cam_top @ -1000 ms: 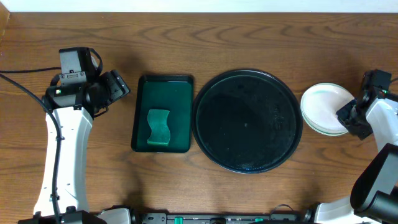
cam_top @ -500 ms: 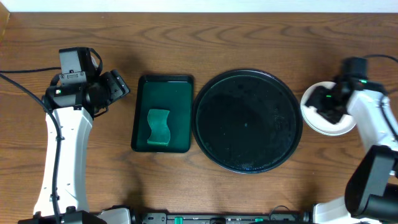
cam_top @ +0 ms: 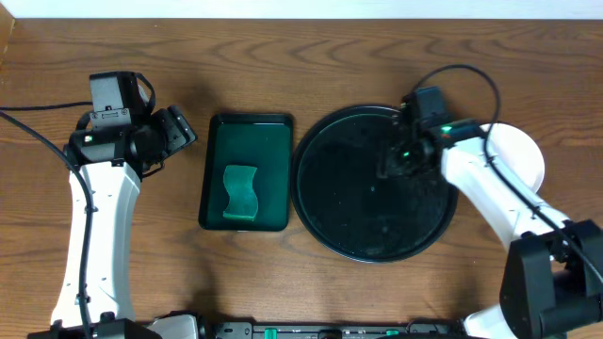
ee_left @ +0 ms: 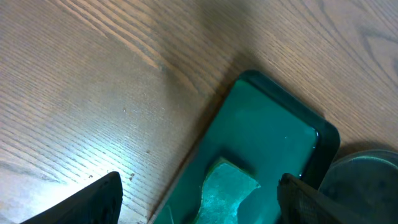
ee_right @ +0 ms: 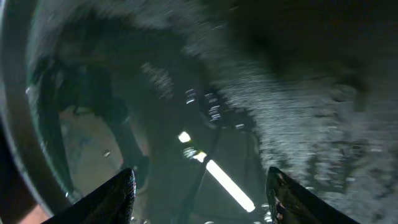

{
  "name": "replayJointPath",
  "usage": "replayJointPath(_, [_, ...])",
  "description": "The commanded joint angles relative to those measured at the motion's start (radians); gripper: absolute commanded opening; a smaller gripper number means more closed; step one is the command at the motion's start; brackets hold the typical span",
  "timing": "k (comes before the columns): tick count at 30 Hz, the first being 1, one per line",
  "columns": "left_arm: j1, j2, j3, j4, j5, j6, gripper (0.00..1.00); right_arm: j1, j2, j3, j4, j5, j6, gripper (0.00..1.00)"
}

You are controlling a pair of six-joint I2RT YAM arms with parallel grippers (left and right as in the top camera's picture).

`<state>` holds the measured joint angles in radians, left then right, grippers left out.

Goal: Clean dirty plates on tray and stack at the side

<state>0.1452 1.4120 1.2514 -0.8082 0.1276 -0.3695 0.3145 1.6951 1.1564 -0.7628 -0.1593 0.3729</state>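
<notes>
Black and glossy, the tray (cam_top: pixel 349 212) holds nothing; the plates (cam_top: pixel 520 151) sit stacked just right of it. Your right gripper (ee_right: pixel 202 193) hovers over the tray, jaws apart and empty. Your left gripper (ee_left: pixel 202 202) gapes wide, empty. Stacking looks finished, so move the right arm left across the tray.

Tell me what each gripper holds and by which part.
Nothing is held. The left gripper is open, empty, by the rectangular dark green tray; the right gripper open, empty, over the round glossy black tray.
</notes>
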Motion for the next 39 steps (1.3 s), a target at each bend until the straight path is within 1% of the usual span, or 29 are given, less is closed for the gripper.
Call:
replayJointPath(1, [0.002, 0.006, 0.000, -0.003, -0.009, -0.002, 0.80, 0.048, -0.006, 0.013, 0.005, 0.011, -0.047, 0.65])
replayJointPath(4, [0.002, 0.006, 0.000, -0.003, -0.009, -0.002, 0.80, 0.100, -0.006, 0.013, 0.005, 0.010, -0.127, 0.66])
replayJointPath(6, [0.002, 0.006, 0.000, -0.003, -0.009, -0.002, 0.80, 0.129, -0.006, 0.013, 0.012, 0.014, -0.148, 0.66])
replayJointPath(16, [0.002, 0.006, 0.000, -0.003, -0.009, -0.002, 0.80, 0.175, -0.006, 0.013, 0.037, 0.027, -0.150, 0.66])
replayJointPath(24, [0.002, 0.006, 0.000, -0.003, -0.009, -0.002, 0.80, 0.296, -0.006, 0.013, 0.119, 0.027, -0.150, 0.70])
replayJointPath(28, [0.002, 0.006, 0.000, -0.003, -0.009, -0.002, 0.80, 0.343, -0.006, 0.013, 0.120, 0.028, -0.151, 0.71])
replayJointPath(33, [0.002, 0.006, 0.000, -0.003, -0.009, -0.002, 0.80, 0.410, -0.006, 0.012, 0.146, 0.055, -0.235, 0.71])
replayJointPath(36, [0.002, 0.006, 0.000, -0.003, -0.009, -0.002, 0.80, 0.444, -0.006, 0.012, 0.153, 0.119, -0.248, 0.70])
replayJointPath(39, [0.002, 0.006, 0.000, -0.003, -0.009, -0.002, 0.80, 0.466, -0.006, 0.012, 0.117, 0.132, -0.267, 0.68])
